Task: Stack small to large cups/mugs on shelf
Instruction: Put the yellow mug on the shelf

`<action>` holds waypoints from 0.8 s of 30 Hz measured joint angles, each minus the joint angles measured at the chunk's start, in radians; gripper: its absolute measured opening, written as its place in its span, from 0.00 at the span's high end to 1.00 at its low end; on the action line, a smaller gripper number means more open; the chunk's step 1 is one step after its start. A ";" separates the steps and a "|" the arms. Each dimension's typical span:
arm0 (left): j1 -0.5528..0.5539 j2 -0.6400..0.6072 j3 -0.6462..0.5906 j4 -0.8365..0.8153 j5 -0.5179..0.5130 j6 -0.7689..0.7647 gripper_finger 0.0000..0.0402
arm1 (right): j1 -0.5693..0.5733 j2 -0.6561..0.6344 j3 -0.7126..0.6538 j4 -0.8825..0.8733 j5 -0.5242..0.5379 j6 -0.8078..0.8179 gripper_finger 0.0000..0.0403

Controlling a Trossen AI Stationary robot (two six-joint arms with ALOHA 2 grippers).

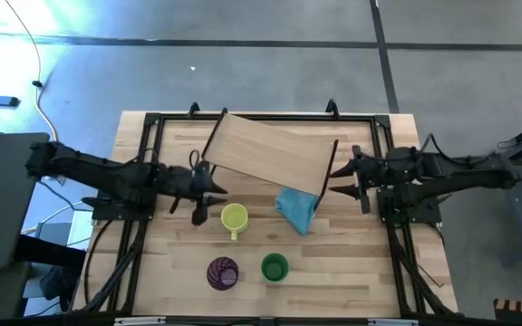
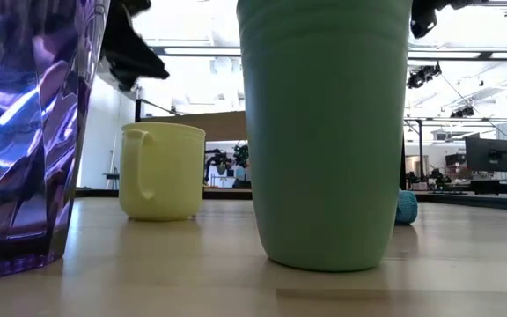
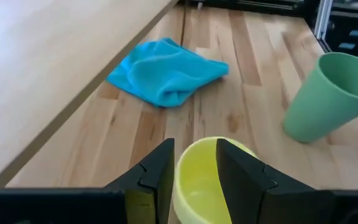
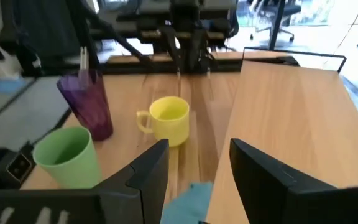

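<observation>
The yellow mug stands upright on the table, left of the blue cloth. The purple tumbler and the green cup stand upright near the table's front edge. The wooden shelf stands askew at the table's far middle. My left gripper is open, just left of the mug and above it. In its wrist view the fingers frame the mug's rim without touching it. My right gripper is open and empty by the shelf's right end.
The blue cloth lies crumpled on the table by the shelf's near right corner. Black frame rails run along the table's left, far and right sides. Bare table top lies right of the green cup.
</observation>
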 joint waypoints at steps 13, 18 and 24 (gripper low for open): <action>-0.144 0.311 0.254 -0.321 -0.263 -0.031 0.73 | 0.000 0.092 0.078 -0.045 0.000 -0.017 0.60; -0.107 0.387 0.333 -0.382 -0.255 0.048 0.73 | 0.000 0.107 0.078 -0.054 -0.020 -0.009 0.60; -0.032 0.417 0.353 -0.393 -0.127 0.127 0.73 | 0.001 0.119 0.078 -0.087 -0.062 0.000 0.60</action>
